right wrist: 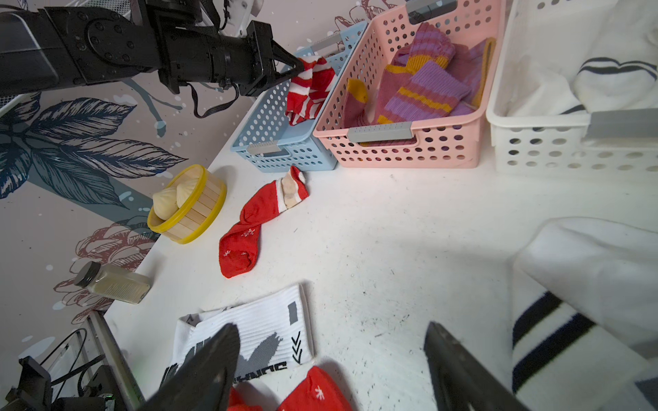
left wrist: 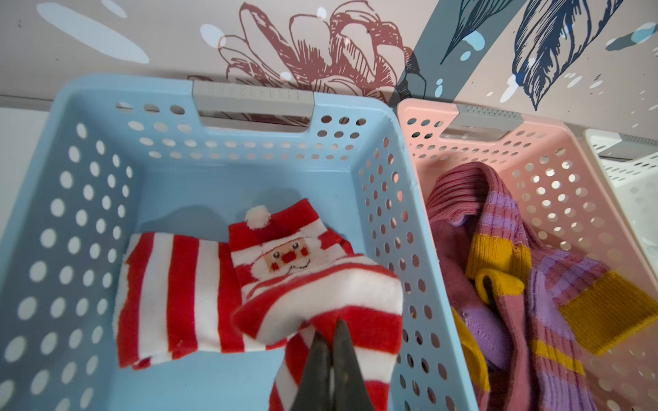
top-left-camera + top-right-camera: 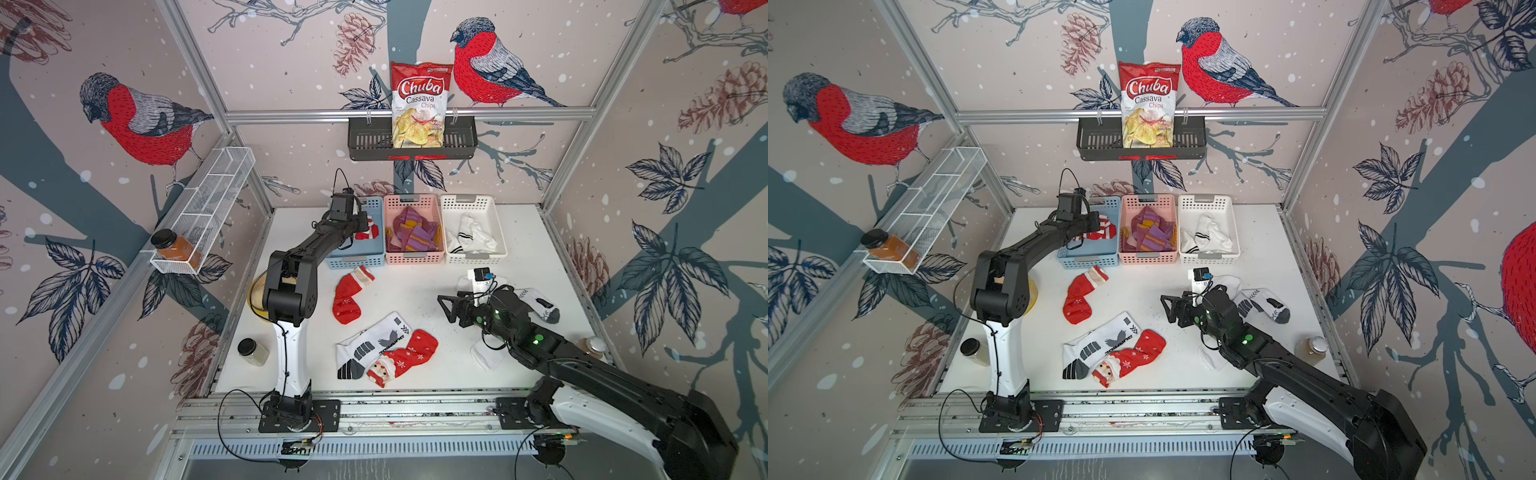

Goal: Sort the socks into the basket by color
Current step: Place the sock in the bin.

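Red-and-white striped sock [image 2: 320,295] — we see it pinched in the left gripper [image 2: 331,329], whose jaws are closed tight on the fabric, and it hangs down into the blue basket [image 2: 89,89]. On that basket's floor, under it, lies a striped Santa sock [image 2: 281,249].

Just beside the blue basket stands the pink basket [image 3: 413,258], holding the maroon-purple socks [image 3: 411,235] with mustard bands. Next in the row, the white basket [image 3: 473,203] holds white socks with black stripes [image 3: 469,239].

The rest lie loose on the white table [image 3: 419,286] in front of the baskets. A red snowflake sock [image 3: 347,297] lies near the blue basket. Closer to the front edge is a white sock with grey and black marks [image 3: 368,345], with a red Santa sock [image 3: 409,353] touching and partly overlapping it. Toward the right side we find a white sock with a grey toe [image 3: 540,305] and another white sock [image 3: 486,355], partly hidden under the right arm.

The right gripper [image 3: 446,309] hovers over bare table between these two groups — its jaws are spread wide with nothing between them.
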`<state>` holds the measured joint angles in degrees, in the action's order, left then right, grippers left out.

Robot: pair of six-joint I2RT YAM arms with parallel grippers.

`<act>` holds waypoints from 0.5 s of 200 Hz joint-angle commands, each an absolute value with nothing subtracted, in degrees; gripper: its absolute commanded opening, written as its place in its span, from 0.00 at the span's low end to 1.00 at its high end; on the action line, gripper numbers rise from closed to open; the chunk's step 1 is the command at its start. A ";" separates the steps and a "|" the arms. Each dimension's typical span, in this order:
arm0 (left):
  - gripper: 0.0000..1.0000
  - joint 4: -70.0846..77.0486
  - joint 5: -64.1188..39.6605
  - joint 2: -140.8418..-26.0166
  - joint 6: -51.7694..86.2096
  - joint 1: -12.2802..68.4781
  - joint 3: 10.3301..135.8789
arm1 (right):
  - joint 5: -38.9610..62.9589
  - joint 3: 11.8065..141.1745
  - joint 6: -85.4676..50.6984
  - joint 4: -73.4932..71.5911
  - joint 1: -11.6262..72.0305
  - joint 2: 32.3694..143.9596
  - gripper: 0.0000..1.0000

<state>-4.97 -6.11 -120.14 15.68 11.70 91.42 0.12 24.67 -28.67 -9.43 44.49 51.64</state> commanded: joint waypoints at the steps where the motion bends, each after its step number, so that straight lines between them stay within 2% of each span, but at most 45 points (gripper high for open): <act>1: 0.01 -2.00 -7.03 -117.51 17.29 11.65 87.11 | -0.62 24.69 -28.67 -10.59 44.56 51.71 0.84; 69: 0.36 4.61 -5.01 -109.20 17.99 13.01 74.83 | -0.30 24.74 -28.70 -12.10 44.56 53.99 0.84; 100: 0.41 5.73 -4.39 -105.56 17.89 13.08 72.21 | -0.26 24.87 -28.68 -12.50 44.56 54.49 0.85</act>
<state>1.91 -5.67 -108.29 18.04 13.02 73.78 0.10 24.51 -28.67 -10.09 44.49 54.30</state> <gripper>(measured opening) 0.404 0.846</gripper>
